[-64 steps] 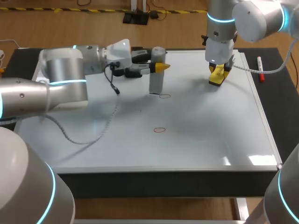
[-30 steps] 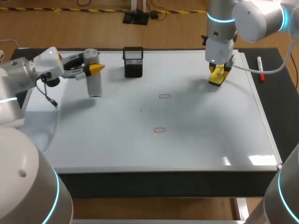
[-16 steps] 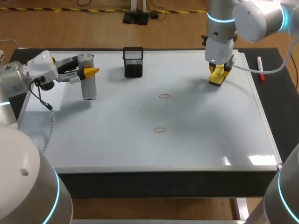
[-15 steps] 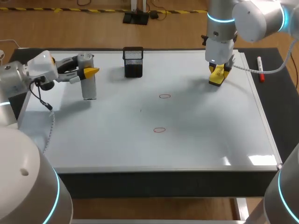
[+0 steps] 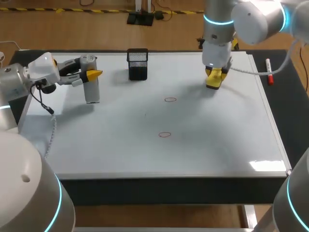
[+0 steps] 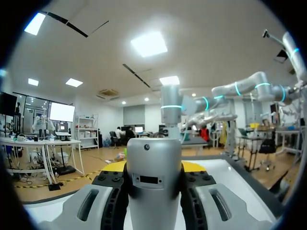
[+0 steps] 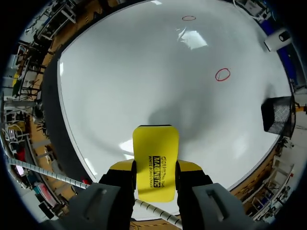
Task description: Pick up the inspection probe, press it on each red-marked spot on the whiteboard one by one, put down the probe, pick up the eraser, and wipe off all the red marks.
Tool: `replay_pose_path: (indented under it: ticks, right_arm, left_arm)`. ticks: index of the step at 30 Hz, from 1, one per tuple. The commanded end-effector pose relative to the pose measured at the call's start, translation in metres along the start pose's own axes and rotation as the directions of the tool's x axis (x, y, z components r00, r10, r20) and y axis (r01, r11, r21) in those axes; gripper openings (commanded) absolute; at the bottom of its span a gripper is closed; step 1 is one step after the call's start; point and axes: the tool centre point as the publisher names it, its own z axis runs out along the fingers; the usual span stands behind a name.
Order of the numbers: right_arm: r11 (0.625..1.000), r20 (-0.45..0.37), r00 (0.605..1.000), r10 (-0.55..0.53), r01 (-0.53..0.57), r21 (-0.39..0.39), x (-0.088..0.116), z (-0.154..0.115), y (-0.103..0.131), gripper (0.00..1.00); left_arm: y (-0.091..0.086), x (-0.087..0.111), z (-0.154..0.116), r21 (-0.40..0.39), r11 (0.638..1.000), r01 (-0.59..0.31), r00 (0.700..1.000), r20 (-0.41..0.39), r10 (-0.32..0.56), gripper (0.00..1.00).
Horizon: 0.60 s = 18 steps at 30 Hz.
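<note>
The grey cylindrical inspection probe (image 5: 91,79) is held upright in the air above the whiteboard's far left, and my left gripper (image 5: 91,75) is shut on it from the side. In the left wrist view the probe (image 6: 154,184) fills the space between the fingers. My right gripper (image 5: 214,77) is shut on the yellow eraser (image 5: 213,80), held above the board's far right part. In the right wrist view the eraser (image 7: 155,163) sticks out ahead of the fingers over the white surface. Two red circle marks (image 5: 170,100) (image 5: 165,135) lie mid-board, and both marks (image 7: 222,74) (image 7: 189,18) show ahead of the eraser.
A black mesh holder (image 5: 138,64) stands at the far edge of the whiteboard (image 5: 193,145), seen also as the holder (image 7: 276,114) in the right wrist view. A red marker pen (image 5: 268,71) lies off the board on the dark mat at the far right.
The left arm carried the probe from near the far red mark to the far left and has stopped there. The right gripper with the eraser has shifted slightly left.
</note>
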Motion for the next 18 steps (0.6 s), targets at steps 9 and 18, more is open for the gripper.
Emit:
replay_pose_path:
  ticks: [9, 18]
  right_arm:
    - [0.979, -0.007, 0.979, -0.202, 0.202, 0.028, -0.070, -0.007, 0.079, 0.00]
    - [0.944, 0.037, 0.944, -0.329, 0.328, 0.022, -0.112, -0.015, 0.135, 0.00]
  left_arm:
    - [-0.001, 0.000, 0.000, 0.000, 1.000, -0.001, 1.000, 0.000, 0.001, 0.00]
    - [-0.001, 0.000, 0.000, 0.000, 1.000, -0.001, 1.000, 0.000, 0.001, 0.00]
